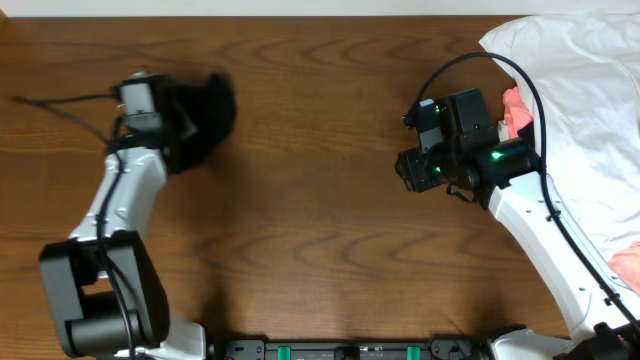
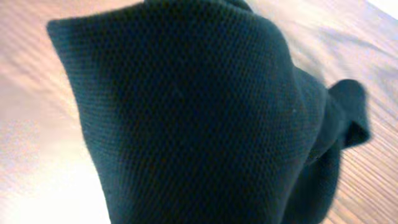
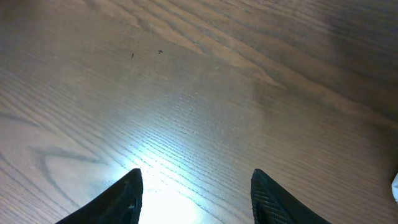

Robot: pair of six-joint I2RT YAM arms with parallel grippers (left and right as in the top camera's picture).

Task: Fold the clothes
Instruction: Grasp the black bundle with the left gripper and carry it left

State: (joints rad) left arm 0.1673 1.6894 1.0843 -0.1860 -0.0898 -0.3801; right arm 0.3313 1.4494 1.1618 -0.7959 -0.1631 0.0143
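Clothes (image 1: 205, 115) bunched far-L, brown wood-grain table (image 1: 320, 200) w/ glare

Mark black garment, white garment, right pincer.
black garment (image 1: 208, 110): overhead, right side of the bundle.
white garment (image 1: 590, 100): overhead, bare middle of the cloth.
right pincer (image 3: 196, 175): right wrist view, midway between its fingertips.

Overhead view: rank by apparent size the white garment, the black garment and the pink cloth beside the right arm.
1. white garment, running off frame
2. black garment, bunched up
3. pink cloth, mostly covered, so its full size is unclear
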